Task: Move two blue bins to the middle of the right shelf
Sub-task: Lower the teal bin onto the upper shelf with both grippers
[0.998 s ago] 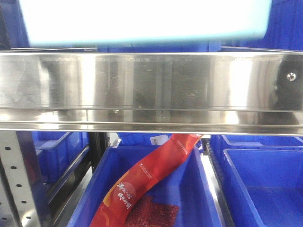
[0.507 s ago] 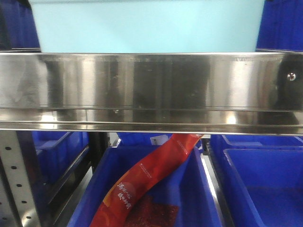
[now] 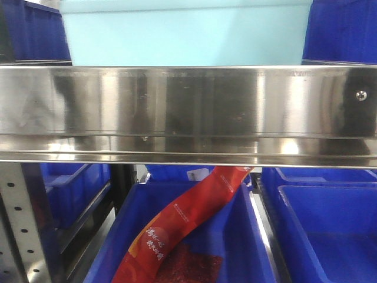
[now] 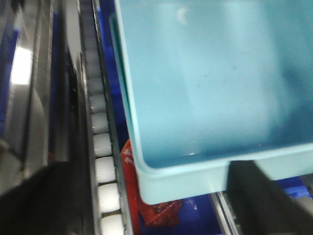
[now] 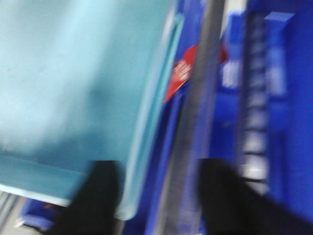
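I've got a pale cyan-blue rectangular plastic bin (image 3: pixel 185 35) sitting just above/behind the broad brushed stainless-steel shelf rail (image 3: pixel 188 109) in front cam, between dark royal-blue bins (image 3: pixel 339 29) either side. Left wrist cam: left end effector (image 4: pixel 146 196) has dark fingers (image 4: pixel 254 196) straddling the bin's near rim, one inside, one outside, so I judge it's gripping the rim. Right end effector (image 5: pixel 156 196) looks the same, w/ the bin's corner between its fingers, but it's blurry, so can't tell if it's closed. Only one pale bin visible to me; second not in view. Below, a red snack pouch (image 3: pixel 177 230) lies in a lower dark blue bin (image 3: pixel 247 247). Est: bin at shelf level, release + second bin left.
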